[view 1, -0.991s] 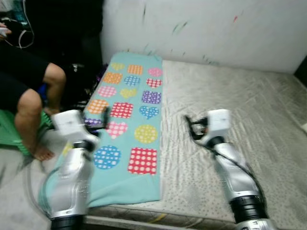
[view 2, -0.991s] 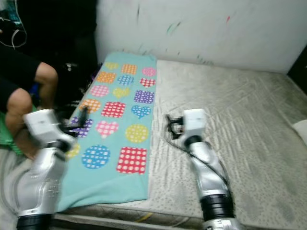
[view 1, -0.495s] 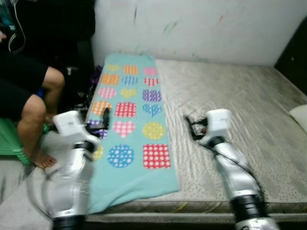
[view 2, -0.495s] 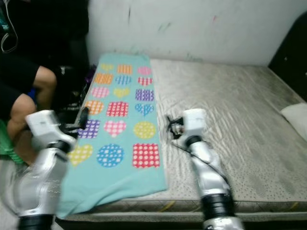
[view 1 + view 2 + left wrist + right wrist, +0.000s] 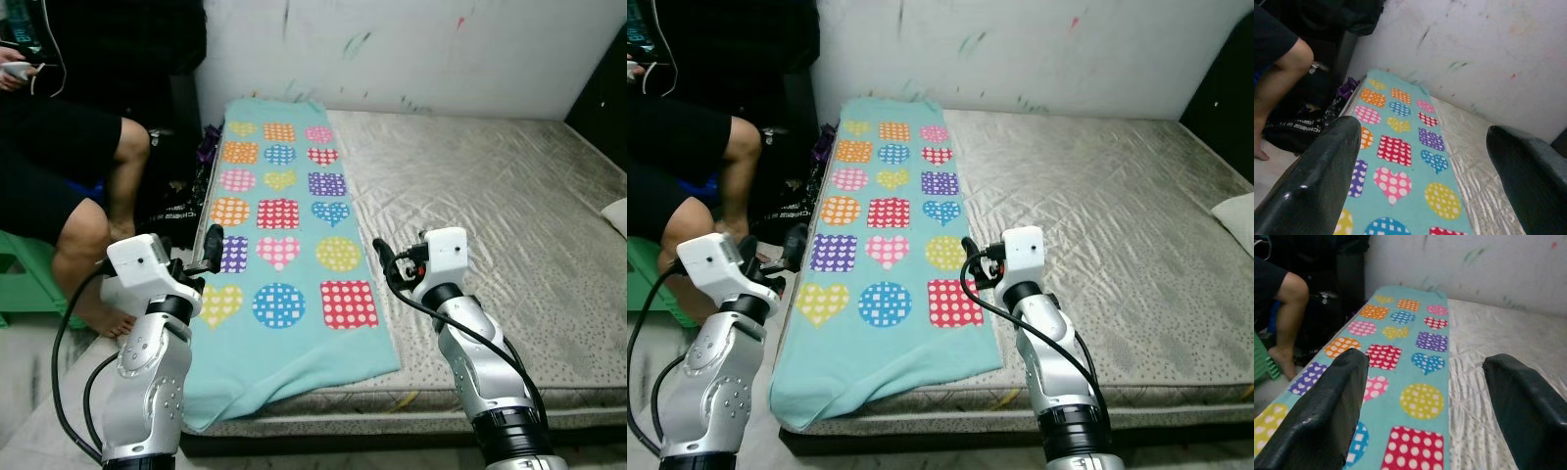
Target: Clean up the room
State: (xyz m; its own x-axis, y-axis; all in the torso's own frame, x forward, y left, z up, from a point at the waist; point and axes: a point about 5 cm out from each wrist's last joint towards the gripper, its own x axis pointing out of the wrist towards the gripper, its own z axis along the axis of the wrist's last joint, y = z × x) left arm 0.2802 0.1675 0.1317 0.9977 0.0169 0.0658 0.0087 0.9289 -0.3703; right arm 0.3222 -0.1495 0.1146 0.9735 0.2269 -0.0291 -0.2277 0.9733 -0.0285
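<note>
A teal blanket (image 5: 284, 225) printed with dotted hearts, squares and circles lies flat along the left side of a bare grey mattress (image 5: 490, 206); its near end hangs over the mattress's front edge. My left gripper (image 5: 211, 250) is raised over the blanket's left edge, open with nothing between its fingers (image 5: 1322, 176). My right gripper (image 5: 385, 262) hovers just right of the blanket's near right side, also open and empty, its fingers (image 5: 1327, 411) spread wide.
A person's bare legs (image 5: 88, 206) are close at the left, seated on a green stool (image 5: 24, 279). Dark bags (image 5: 181, 211) sit on the floor between the person and the bed. A white pillow (image 5: 1239, 211) lies at the mattress's right edge. A marked white wall (image 5: 411, 49) stands behind.
The whole picture has shifted and sharpened, so the camera moved. Both arms hold the same raised pose with fingers apart. The blanket lies as before.
</note>
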